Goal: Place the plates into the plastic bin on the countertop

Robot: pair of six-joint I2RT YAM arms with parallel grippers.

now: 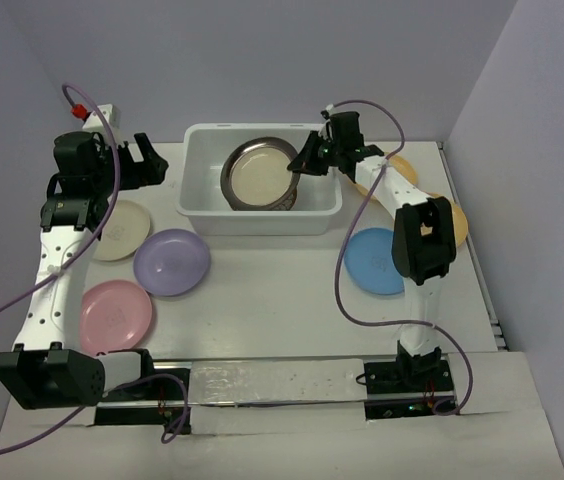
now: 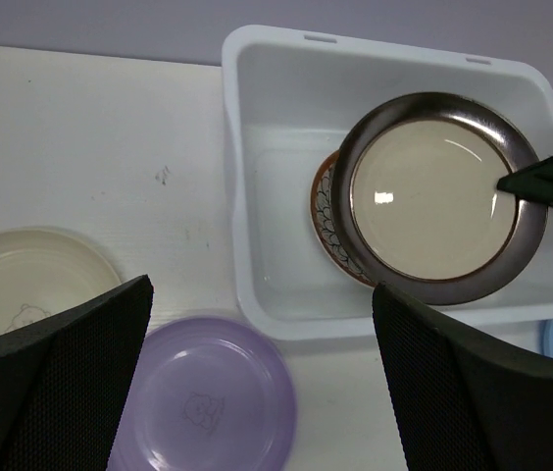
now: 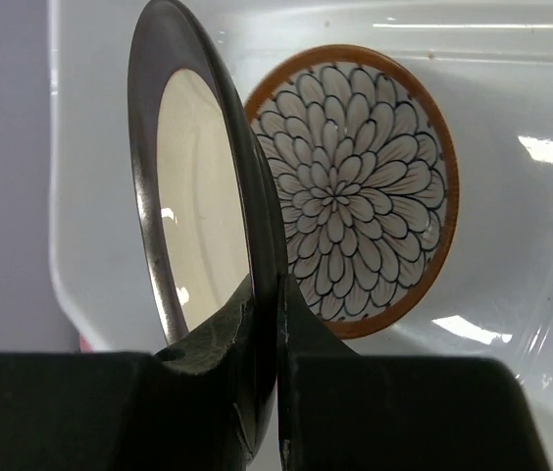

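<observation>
Metal plate: dark silvery rim, pale glossy well, round and shallow. It is tilted up on edge inside the bin, over the petal plate lying flat on the bin floor. We cannot tell whether the two touch.

Right gripper: jaws nearly together, pinching the metal plate's thin rim on its right side. Left gripper: at far left, jaws spread wide, holding nothing.

Handling, as we judge it: stiff, thin, probably light. The smooth finish looks slippery, so a rim pinch may let it swing or slide. On plates this shallow the rim is the only practical hold. The metal is unlikely to break, but dropped it could knock the petal plate.

On the counter: cream plate, lavender plate and pink plate at left, blue plate at right.
</observation>
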